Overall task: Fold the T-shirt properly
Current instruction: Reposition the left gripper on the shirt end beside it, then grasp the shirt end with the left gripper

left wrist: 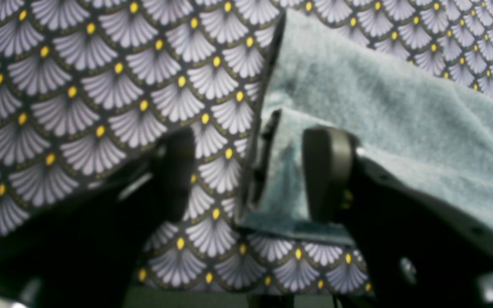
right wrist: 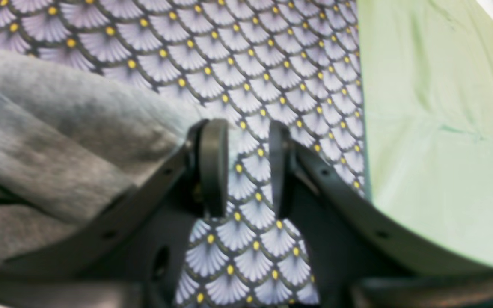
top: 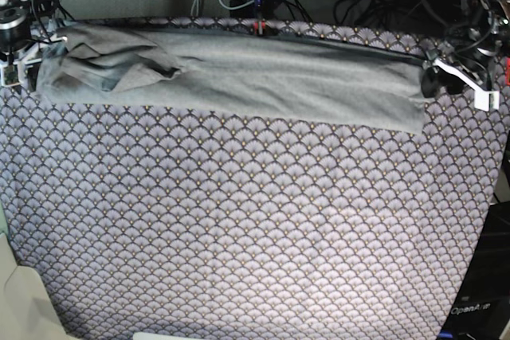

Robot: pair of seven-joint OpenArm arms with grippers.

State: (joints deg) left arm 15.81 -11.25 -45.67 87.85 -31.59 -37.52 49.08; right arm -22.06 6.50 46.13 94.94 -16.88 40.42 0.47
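Lying as 1 long band, the T-shirt (top: 239, 77) is judged soft and limp; both end hems suit gripping. Left gripper (left wrist: 246, 171) is spread wide, right gripper (right wrist: 242, 169) parted, both empty.

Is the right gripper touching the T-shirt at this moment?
Apart. In the right wrist view the right gripper stands open with only the patterned cloth between its fingers; the T-shirt lies beside it, with none of it between them.

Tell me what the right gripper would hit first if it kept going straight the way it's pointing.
Most likely the patterned cloth: the right gripper has only that between its open jaws; the T-shirt lies off to one side.
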